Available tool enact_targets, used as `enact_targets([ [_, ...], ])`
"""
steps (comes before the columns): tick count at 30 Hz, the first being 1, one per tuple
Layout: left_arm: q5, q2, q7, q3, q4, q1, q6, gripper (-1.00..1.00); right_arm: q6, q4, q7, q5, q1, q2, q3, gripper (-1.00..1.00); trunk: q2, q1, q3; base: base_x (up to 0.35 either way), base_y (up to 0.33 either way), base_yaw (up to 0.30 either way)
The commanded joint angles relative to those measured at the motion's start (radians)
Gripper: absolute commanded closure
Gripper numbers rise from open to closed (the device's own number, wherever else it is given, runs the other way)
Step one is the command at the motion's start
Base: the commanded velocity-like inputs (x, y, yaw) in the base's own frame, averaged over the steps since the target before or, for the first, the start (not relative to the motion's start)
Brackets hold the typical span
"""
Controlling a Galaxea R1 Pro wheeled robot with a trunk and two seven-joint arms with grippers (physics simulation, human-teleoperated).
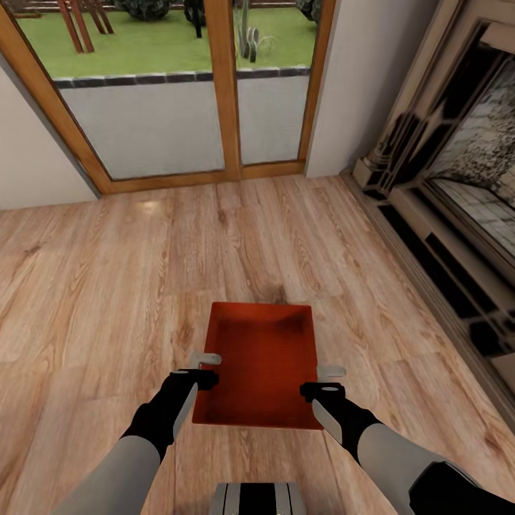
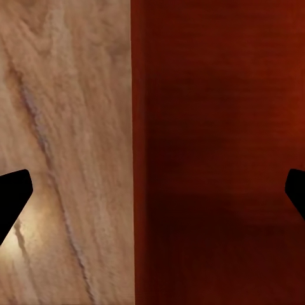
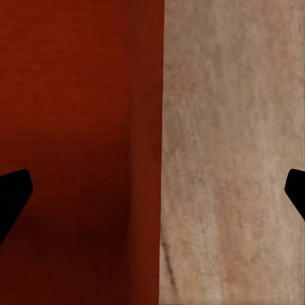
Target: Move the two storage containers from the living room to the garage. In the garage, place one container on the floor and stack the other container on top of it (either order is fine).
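Observation:
One red-orange storage container (image 1: pixel 261 361) sits on the light wood-plank floor (image 1: pixel 107 286) of the living room, just in front of me. My left gripper (image 1: pixel 202 366) is open, its fingers straddling the bin's left wall (image 2: pixel 136 159), one fingertip (image 2: pixel 13 197) over the floor side. My right gripper (image 1: pixel 327 380) is open too, astride the right wall (image 3: pixel 155 159), with the bin's inside (image 3: pixel 70 127) on one side and planks on the other. The second container, the garage and its concrete floor are out of view.
Wood-framed glass garden doors (image 1: pixel 225 93) stand ahead, with lawn behind them. A brick fireplace (image 1: pixel 458 186) with a stepped hearth runs along the right side. White wall (image 1: pixel 36 157) flanks the doors on the left. My base (image 1: pixel 257 498) shows at the bottom edge.

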Motion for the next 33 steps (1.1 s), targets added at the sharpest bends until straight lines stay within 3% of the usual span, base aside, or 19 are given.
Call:
enact_targets([
  [1, -0.008, 0.000, 0.000, 0.000, -0.002, 0.000, 0.006, -1.00, 0.006, -0.002, -0.007, -0.006, 0.000, -0.001, 0.008, -1.00, -0.008, 0.004, -0.004, 0.000, 0.000, 0.000],
  [14, -0.008, 0.000, -0.001, 0.000, -0.002, -0.001, 0.006, -1.00, 0.007, -0.002, -0.007, -0.003, 0.000, -0.001, 0.008, -1.00, -0.099, 0.054, -0.045, 0.000, 0.000, 0.000],
  [24, -0.008, 0.000, 0.000, 0.001, -0.002, -0.001, 0.004, -1.00, 0.007, -0.003, -0.007, -0.003, -0.001, -0.002, 0.008, -1.00, -0.099, 0.054, -0.045, 0.000, 0.000, 0.000],
  [33, -0.008, 0.000, 0.000, 0.001, -0.002, 0.000, 0.007, -1.00, 0.008, -0.003, -0.007, -0.003, -0.001, -0.002, 0.008, -1.00, -0.162, 0.088, -0.073, 0.000, 0.000, 0.000],
])
